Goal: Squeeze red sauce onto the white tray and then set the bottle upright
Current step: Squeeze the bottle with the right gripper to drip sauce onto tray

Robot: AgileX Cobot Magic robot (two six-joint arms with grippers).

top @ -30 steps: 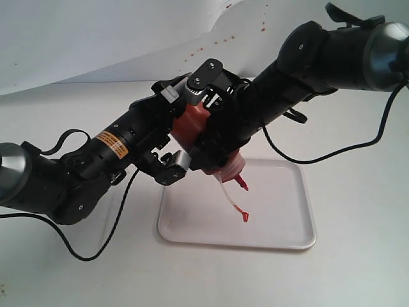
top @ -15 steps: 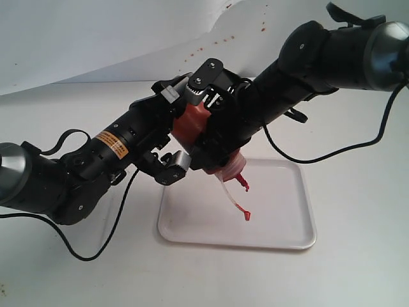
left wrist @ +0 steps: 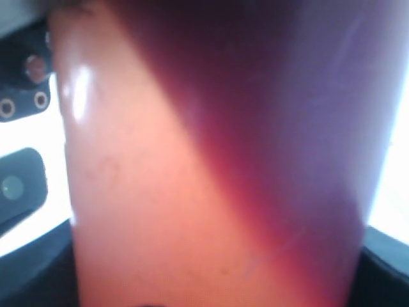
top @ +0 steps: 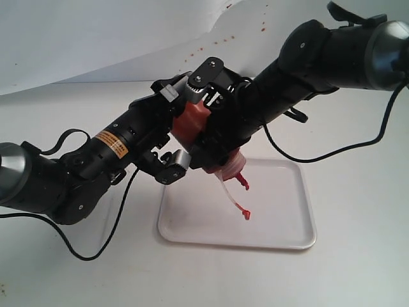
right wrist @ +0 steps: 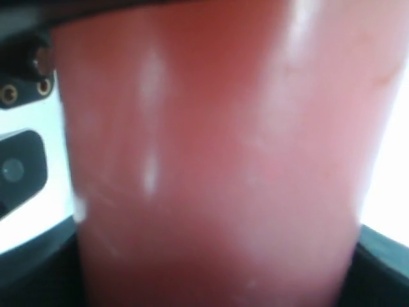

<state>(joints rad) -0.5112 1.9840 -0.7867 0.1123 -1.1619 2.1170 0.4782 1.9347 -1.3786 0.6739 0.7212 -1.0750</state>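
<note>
Bottle (top: 188,125) unmoved, tilted nozzle-down over white tray (top: 281,217); left claw (top: 174,128), right claw (top: 211,118) both clamp it.

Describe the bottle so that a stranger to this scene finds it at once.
On the pale table lies a white tray. Above its far left corner the left tool and right tool clamp the bottle, tilted nozzle down. Alone among the black parts, it is translucent red.

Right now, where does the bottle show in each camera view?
Exterior view: the bottle sits centre, tilted nozzle-down above the white tray.
Left wrist view: the bottle fills the frame.
Right wrist view: it fills the frame too.
Shared landmark: black screw-studded bracket beside it in both wrist views.
</note>
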